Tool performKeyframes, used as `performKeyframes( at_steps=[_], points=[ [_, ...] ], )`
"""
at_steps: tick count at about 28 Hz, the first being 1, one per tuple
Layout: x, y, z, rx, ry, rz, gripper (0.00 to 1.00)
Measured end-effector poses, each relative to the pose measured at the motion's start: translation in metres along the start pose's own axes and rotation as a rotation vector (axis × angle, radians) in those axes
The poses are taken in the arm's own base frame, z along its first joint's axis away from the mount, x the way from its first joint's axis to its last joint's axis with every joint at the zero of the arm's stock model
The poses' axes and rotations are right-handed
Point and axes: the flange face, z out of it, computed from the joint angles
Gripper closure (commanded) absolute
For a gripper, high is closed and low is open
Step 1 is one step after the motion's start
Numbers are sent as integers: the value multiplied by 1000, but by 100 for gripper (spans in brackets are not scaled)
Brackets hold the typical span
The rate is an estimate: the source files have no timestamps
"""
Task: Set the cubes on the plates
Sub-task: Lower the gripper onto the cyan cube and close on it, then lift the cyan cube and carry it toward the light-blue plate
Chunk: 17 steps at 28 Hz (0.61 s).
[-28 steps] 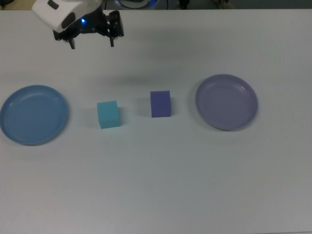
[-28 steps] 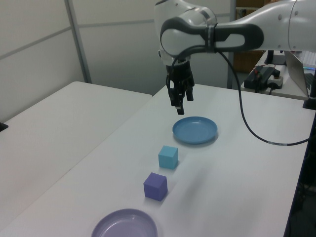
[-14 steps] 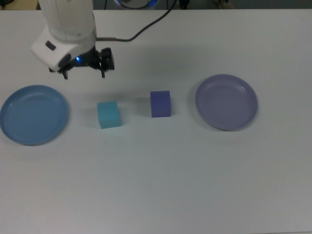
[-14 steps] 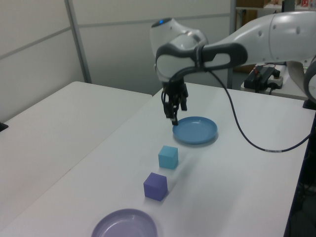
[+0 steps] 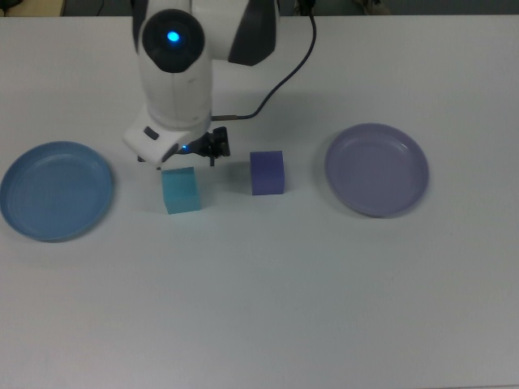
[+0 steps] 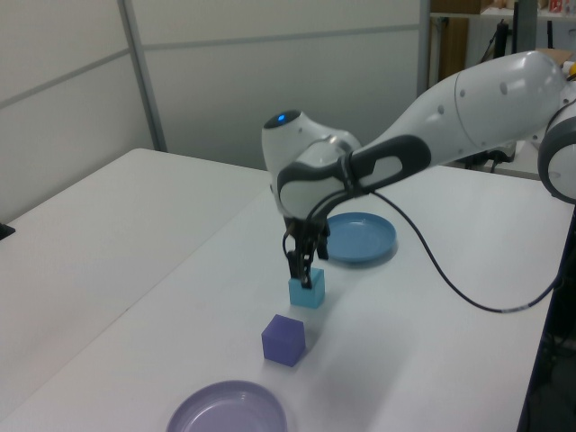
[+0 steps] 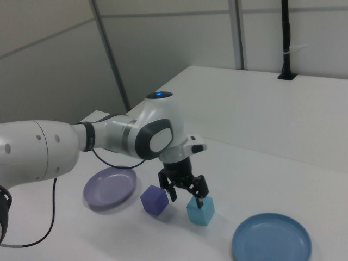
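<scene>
**Both cubes still on tabletop; end effector poised over turquoise cube**

Progress: nothing placed. The small matte light turquoise cube (image 5: 180,190) sits on the white tabletop (image 5: 268,300) left of centre in the top view, with the small matte blue-violet cube (image 5: 267,173) just beside it toward the top view's right, the two apart. The round medium blue plastic plate (image 5: 55,191) at the far left of the top view is bare, as is the round pale lavender-purple plastic plate (image 5: 377,169) at right of centre. Both cubes remain to be picked and set down, so the task reads as at its first grasp.

Arm pose: the white Panda arm reaches in from the top edge of the top view, wrist pointing straight down. The end effector (image 7: 185,196) is just above the turquoise cube's top. In the right view the black fingers (image 7: 200,190) stand spread, roughly a cube's width apart, with nothing held between them. The left view shows the fingertips at the cube's top edge; contact cannot be confirmed.

Next step, as judged: lower around the turquoise cube and close.
</scene>
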Motion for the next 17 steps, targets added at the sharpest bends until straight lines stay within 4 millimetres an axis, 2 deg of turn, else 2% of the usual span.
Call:
performKeyframes(
  at_steps=[5, 17],
  points=[
    [2, -13, 5, -2, 23, 42, 0],
    [3, 5, 1, -8, 65, 105, 0]
  ],
)
